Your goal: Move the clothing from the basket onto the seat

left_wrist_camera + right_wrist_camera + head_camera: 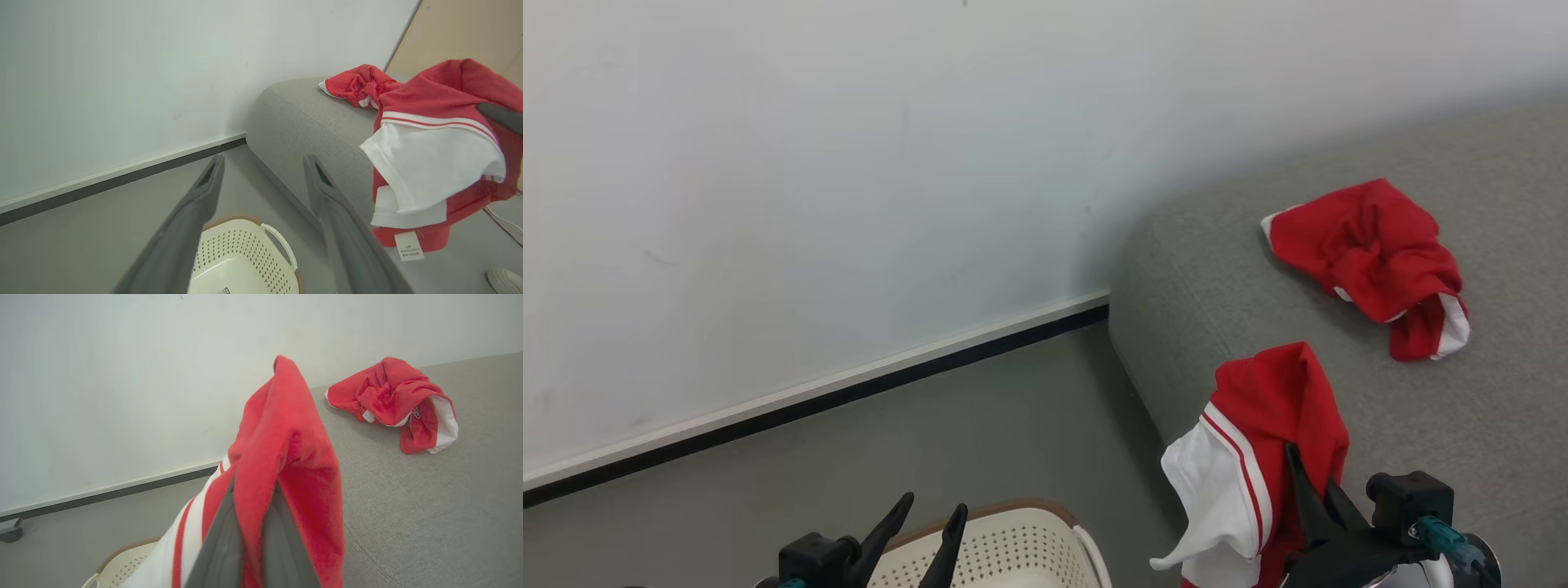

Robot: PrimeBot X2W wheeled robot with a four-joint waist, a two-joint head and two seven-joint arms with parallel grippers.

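The red-and-white top (1258,441) hangs from my right tool (1309,467), which is pinched shut on a fold of it, over the near left corner of the grey sofa (1421,457). Its white sleeve dangles past the sofa's rounded edge. I judge I should carry it farther right over the cushion and lower it before letting go, so nothing slides off. A crumpled red garment (1368,261) lies farther back on the cushion, well apart; I'd set down short of it. My left tool (933,503) is spread open and empty above the basket (1013,506), which stands on the floor (931,441) left of the sofa. Nothing blocks the path. A shoe (504,279) and a cable (502,222) lie on the floor nearby.
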